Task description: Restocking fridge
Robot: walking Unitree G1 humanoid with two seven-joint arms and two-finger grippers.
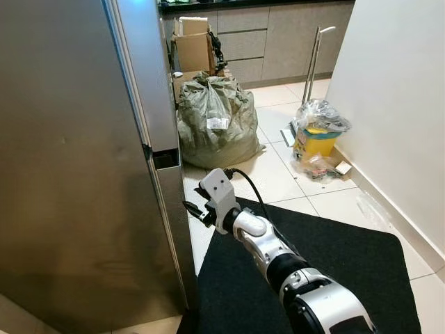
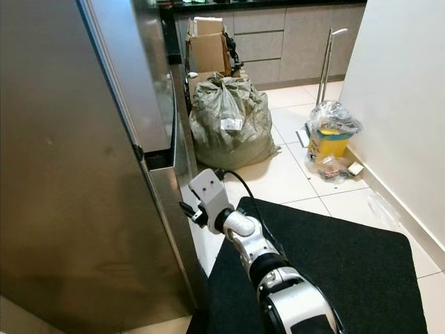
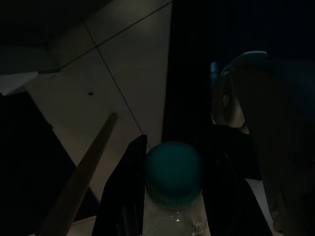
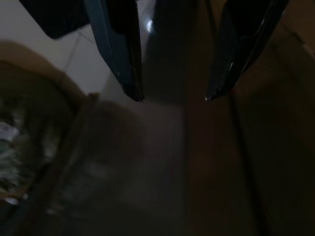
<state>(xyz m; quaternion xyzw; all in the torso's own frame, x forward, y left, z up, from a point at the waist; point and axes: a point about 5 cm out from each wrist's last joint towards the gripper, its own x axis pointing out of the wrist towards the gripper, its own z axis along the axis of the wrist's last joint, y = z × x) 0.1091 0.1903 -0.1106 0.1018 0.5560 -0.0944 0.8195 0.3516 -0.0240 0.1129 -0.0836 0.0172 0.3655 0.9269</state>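
Stainless steel fills the left of the head views: the fridge (image 1: 76, 160) stands with its doors closed, so nothing is stocked yet as far as the pictures show. The right gripper (image 1: 196, 211) reaches out at the door's edge, near the seam where the upper door meets the lower one. In the right wrist view its two black fingers (image 4: 120, 54) stand apart with nothing between them, pointed along the dark door edge; it looks poised to catch that edge and pull, though no contact can be confirmed.

The left gripper (image 3: 170, 196) hangs low in the shade and is clamped on a clear bottle (image 3: 173, 216) with a teal cap (image 3: 173, 169), one finger on each side of the neck. That bottle appears to be the item waiting to go in.

Behind, a stuffed grey-green sack (image 1: 214, 122), cardboard boxes (image 1: 193, 49) and a yellow bin (image 1: 316, 139) lined with a plastic bag sit on the tiled floor; the robot stands over a black mat (image 1: 313, 278).

By my reading the task is at an early stage: the door must be opened, then the bottle placed on a shelf.
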